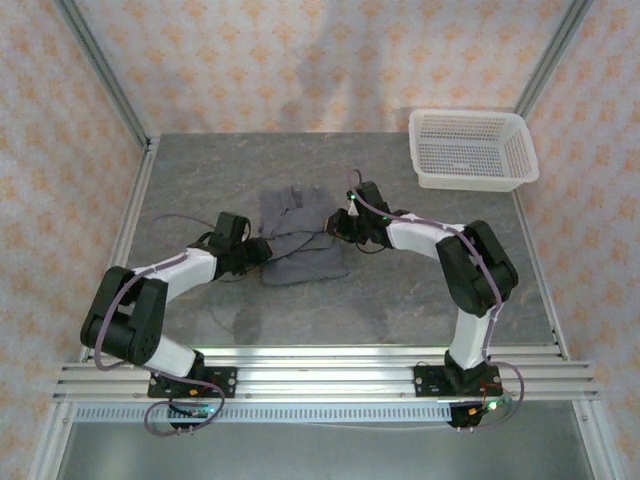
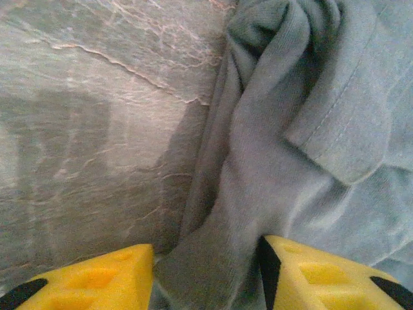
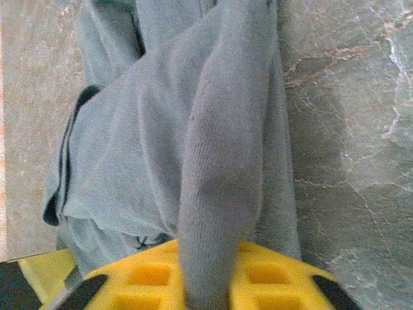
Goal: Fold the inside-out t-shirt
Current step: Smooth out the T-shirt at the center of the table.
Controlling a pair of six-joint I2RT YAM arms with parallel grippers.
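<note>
right fingers (image 3: 258,274) pinch t-shirt (image 3: 161,148) ridge | cloth bunched on table (image 3: 348,129) | grip seemingly closed

soft matt knit t-shirt (image 3: 193,148), veined stone-look table (image 2: 84,129)

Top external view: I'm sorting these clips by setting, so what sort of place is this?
Probably a purpose-built robot test cell, not a home: a stone-patterned table framed by aluminium rails, patterned backdrop walls on three sides, and a staged t-shirt and white basket.
</note>
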